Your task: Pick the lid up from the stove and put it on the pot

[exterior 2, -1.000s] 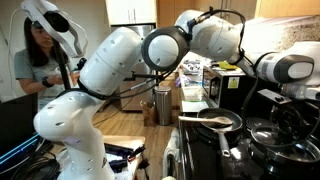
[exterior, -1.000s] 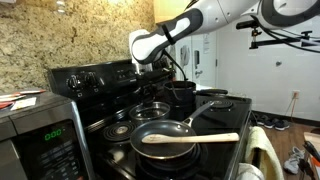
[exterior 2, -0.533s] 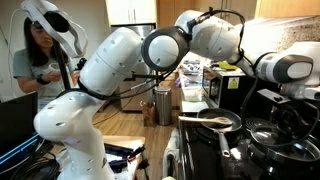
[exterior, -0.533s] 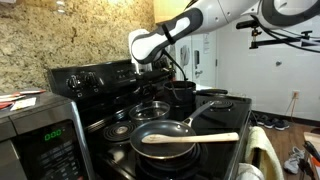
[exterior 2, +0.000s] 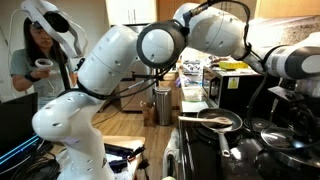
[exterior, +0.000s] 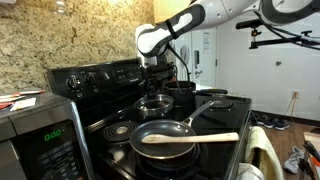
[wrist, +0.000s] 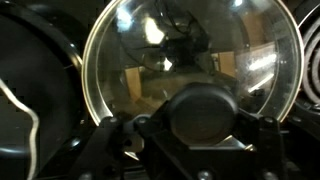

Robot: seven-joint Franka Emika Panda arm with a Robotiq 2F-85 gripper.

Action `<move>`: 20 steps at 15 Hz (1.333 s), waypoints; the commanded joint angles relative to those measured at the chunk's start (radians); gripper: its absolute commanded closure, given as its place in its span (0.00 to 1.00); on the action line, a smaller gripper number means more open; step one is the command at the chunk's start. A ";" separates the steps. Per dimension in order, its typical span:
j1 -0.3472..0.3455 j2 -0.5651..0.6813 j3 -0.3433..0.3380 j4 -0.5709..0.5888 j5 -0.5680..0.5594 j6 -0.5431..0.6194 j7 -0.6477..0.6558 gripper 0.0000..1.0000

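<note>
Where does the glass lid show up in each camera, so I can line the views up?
In an exterior view: the lid sits mid-frame, left of the pot and behind the frying pan.
In an exterior view: lower right, dim and partly hidden under the arm.
Wrist view: its glass dome fills most of the frame.
Shared landmark: the frying pan, in both exterior views; not identifiable in the wrist view.
</note>
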 commanded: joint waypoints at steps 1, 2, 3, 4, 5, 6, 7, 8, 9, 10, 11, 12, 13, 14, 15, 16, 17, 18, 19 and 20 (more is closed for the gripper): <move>-0.069 -0.070 -0.007 0.002 0.035 -0.062 -0.014 0.77; -0.083 -0.079 -0.008 0.008 0.042 -0.071 -0.014 0.77; -0.094 -0.087 -0.008 0.012 0.047 -0.081 -0.014 0.77; -0.102 -0.093 -0.008 0.016 0.047 -0.087 -0.014 0.77; -0.107 -0.098 -0.009 0.022 0.045 -0.095 -0.015 0.77; -0.112 -0.101 -0.008 0.025 0.046 -0.098 -0.013 0.77; -0.115 -0.104 -0.006 0.026 0.048 -0.105 -0.016 0.77; -0.117 -0.107 -0.005 0.026 0.050 -0.113 -0.018 0.77; -0.117 -0.108 -0.002 0.023 0.052 -0.114 -0.024 0.77; -0.115 -0.111 -0.003 0.024 0.050 -0.117 -0.024 0.77; -0.114 -0.113 -0.004 0.023 0.046 -0.114 -0.023 0.77; -0.115 -0.117 -0.006 0.023 0.043 -0.113 -0.025 0.77; -0.116 -0.121 -0.006 0.023 0.044 -0.115 -0.028 0.77; -0.118 -0.127 -0.006 0.022 0.044 -0.114 -0.030 0.77; -0.121 -0.135 -0.007 0.020 0.047 -0.111 -0.030 0.77; -0.125 -0.142 -0.005 0.019 0.052 -0.111 -0.033 0.77; -0.127 -0.152 -0.006 0.015 0.053 -0.105 -0.031 0.77; -0.129 -0.160 -0.007 0.013 0.053 -0.104 -0.029 0.77; -0.132 -0.167 -0.010 0.010 0.050 -0.103 -0.027 0.77; -0.136 -0.174 -0.014 0.008 0.049 -0.104 -0.025 0.77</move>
